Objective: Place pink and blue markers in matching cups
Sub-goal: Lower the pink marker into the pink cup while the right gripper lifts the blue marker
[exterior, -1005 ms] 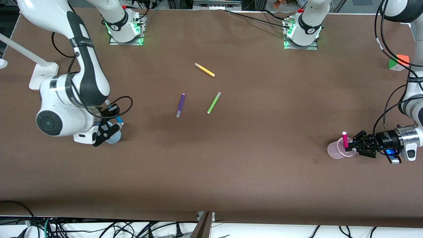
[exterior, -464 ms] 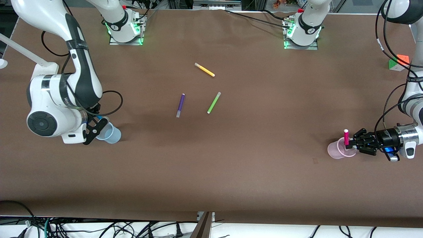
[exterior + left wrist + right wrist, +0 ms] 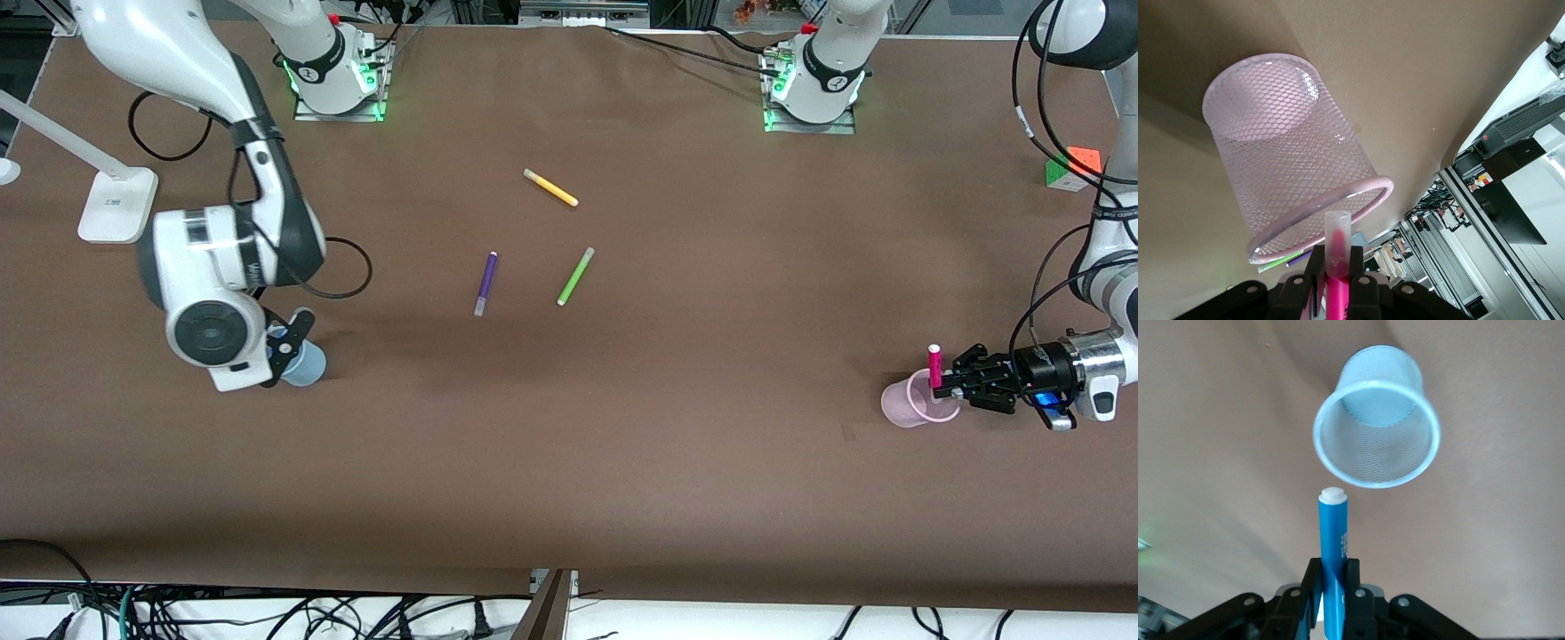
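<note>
Pink marker [image 3: 934, 367]: a slim magenta pen with a pale translucent cap [image 3: 1337, 241], held upright in the left gripper [image 3: 944, 384], whose jaws are closed on its barrel. It hangs just above the rim of the pink cup [image 3: 907, 403], a small translucent cup with a rolled rim and a fine honeycomb texture. The cup stands on the brown bench near the edge at the left arm's end.

Blue marker [image 3: 1333, 550]: a bright blue pen with a white end showing, clamped between the closed jaws of the right gripper [image 3: 286, 341]. It hangs over the blue cup [image 3: 305, 364], a pale blue translucent cup with a rolled rim, standing near the edge at the right arm's end. In the right wrist view the marker tip sits just outside the cup's rim.

Three more markers lie loose in the middle of the bench: yellow [image 3: 550, 188] closest to the robot bases, with purple [image 3: 485, 283] and green [image 3: 575, 276] side by side nearer the front camera. A colour cube [image 3: 1073, 167] sits near the corner by the left arm's base
</note>
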You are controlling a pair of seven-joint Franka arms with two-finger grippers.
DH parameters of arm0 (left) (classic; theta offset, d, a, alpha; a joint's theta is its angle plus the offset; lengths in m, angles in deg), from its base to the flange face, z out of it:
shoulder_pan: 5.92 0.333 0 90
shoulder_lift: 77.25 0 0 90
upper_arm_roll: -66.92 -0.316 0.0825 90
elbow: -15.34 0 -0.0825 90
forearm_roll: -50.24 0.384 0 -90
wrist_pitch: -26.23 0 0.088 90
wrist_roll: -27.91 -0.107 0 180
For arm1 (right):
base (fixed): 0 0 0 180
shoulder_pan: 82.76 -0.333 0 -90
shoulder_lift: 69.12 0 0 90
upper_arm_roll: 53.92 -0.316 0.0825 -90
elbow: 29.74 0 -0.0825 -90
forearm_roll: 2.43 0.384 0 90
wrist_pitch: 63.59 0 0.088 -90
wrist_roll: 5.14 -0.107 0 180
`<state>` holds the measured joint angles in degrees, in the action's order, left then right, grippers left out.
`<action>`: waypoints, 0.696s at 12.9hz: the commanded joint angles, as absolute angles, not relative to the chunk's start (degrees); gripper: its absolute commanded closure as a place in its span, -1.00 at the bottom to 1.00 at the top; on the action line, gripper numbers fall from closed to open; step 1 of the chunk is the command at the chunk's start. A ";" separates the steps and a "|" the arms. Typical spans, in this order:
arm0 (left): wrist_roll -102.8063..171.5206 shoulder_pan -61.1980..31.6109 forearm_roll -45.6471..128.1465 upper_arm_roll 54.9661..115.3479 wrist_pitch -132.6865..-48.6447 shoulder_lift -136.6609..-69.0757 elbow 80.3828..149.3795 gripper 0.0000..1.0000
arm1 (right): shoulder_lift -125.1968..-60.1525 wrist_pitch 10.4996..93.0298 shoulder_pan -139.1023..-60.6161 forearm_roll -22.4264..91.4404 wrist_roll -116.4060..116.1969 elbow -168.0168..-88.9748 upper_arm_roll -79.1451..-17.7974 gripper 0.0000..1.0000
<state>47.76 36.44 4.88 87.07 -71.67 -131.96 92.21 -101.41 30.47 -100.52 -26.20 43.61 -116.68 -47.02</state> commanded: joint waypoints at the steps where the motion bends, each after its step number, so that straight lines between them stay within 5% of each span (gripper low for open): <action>1: 46.45 36.79 3.92 87.22 -70.71 -132.44 91.81 -0.60 | -102.69 31.59 -103.58 -32.47 44.87 -116.49 -46.89 0.72; 2: 45.93 36.97 3.92 87.22 -70.71 -132.36 91.81 -1.00 | -103.22 31.85 -103.85 -34.05 44.96 -116.57 -46.89 0.72; 9: 43.90 35.31 16.51 88.44 -70.71 -127.90 90.58 -1.00 | -105.86 34.49 -104.55 -40.73 49.71 -117.98 -46.89 0.73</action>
